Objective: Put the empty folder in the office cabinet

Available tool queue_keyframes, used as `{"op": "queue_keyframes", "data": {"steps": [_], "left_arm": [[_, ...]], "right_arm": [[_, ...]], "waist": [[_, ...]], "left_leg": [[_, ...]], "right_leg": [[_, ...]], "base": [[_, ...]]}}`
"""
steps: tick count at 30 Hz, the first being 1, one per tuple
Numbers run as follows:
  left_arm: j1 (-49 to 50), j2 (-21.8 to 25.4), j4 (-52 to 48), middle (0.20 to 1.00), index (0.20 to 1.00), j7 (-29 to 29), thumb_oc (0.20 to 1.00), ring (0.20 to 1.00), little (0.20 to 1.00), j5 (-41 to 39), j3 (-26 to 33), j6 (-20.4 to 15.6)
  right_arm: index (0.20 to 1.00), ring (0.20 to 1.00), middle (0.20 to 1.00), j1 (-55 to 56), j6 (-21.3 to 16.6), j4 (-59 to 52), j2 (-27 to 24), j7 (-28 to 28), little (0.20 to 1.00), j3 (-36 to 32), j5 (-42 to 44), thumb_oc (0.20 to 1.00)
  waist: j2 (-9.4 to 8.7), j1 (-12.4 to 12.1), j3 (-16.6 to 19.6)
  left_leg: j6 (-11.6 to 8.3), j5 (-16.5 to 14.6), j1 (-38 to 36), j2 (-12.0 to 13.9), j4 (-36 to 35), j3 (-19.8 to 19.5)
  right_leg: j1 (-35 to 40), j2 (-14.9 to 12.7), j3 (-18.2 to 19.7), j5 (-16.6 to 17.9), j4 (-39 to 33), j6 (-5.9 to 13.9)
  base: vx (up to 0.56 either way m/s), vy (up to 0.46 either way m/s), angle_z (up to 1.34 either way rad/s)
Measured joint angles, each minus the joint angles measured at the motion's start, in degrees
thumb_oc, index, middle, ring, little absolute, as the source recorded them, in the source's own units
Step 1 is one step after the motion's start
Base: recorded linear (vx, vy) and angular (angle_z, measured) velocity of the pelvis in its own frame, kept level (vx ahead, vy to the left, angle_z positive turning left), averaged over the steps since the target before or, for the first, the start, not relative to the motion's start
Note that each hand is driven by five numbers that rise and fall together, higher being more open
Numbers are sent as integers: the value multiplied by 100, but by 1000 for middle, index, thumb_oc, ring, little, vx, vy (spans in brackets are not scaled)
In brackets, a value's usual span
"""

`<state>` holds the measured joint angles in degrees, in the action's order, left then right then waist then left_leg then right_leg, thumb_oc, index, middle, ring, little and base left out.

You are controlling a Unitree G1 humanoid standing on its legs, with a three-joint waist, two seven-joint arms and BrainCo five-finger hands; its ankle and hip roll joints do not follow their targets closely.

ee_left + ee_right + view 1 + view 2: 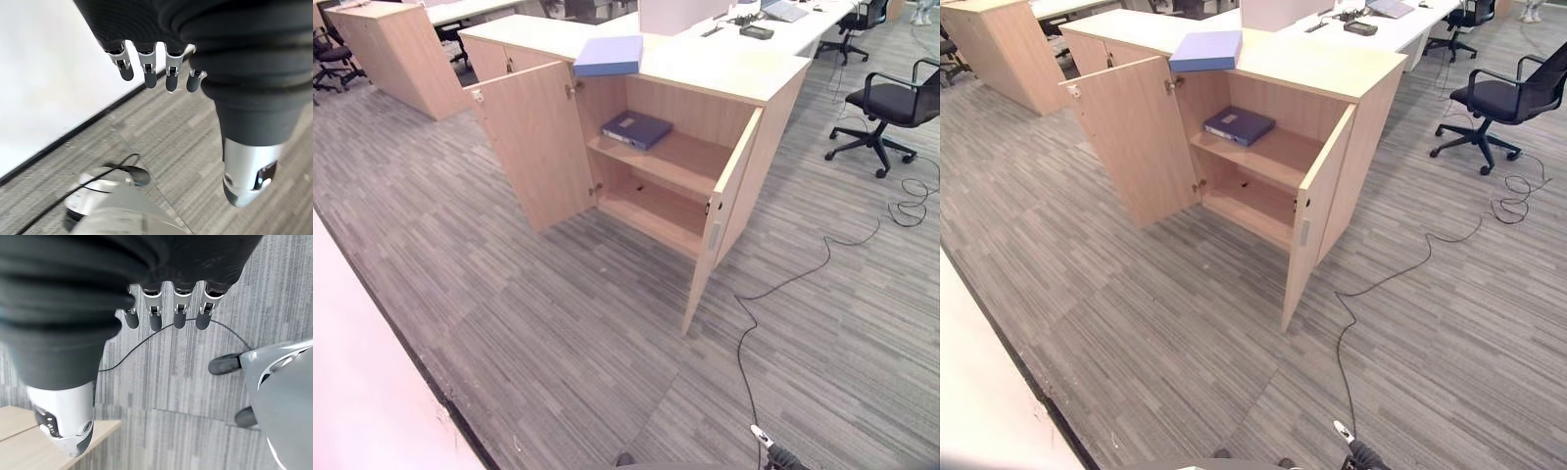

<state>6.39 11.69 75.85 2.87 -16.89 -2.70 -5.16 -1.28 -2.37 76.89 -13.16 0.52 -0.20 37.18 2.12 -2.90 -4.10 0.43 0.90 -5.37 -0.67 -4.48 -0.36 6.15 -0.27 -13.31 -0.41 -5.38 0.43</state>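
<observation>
Both doors of the office cabinet [705, 186] stand open, the light blue folder [609, 56] lies on its top surface, and left hand [161, 58] and right hand [166, 298] hang relaxed, fingers holding nothing, so approaching comes next.

Cabinet [548, 157] pale matt wood laminate; folder [609, 56] on top smooth lilac-blue card or plastic; floor [558, 343] grey striped carpet, rough weave
</observation>
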Motion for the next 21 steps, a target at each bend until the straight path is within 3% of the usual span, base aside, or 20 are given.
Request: {"op": "queue_keyframes", "data": {"steps": [6, 21], "left_arm": [[15, -3, 46, 1000, 1000, -17, 1000, 1000, 1000, -7, 6, 19], [21, 2, 43, 1000, 1000, 118, 1000, 1000, 1000, 59, 9, 15]], "right_arm": [[1000, 1000, 1000, -6, 1, 0, -1, 3, 1000, -1, -2, 1000], [1000, 1000, 1000, -10, 4, 5, 5, 1, 1000, 9, -5, 1000]], "waist": [[-83, 50, -45], [-36, 26, -53]], "left_leg": [[-5, 2, -32, -3, -55, 11], [-9, 7, -46, -2, -52, -1]], "right_leg": [[3, -5, 8, -4, 0, 4], [23, -4, -11, -2, -1, -1]], "base": [[0, 0, 0], [0, -5, 0]]}}
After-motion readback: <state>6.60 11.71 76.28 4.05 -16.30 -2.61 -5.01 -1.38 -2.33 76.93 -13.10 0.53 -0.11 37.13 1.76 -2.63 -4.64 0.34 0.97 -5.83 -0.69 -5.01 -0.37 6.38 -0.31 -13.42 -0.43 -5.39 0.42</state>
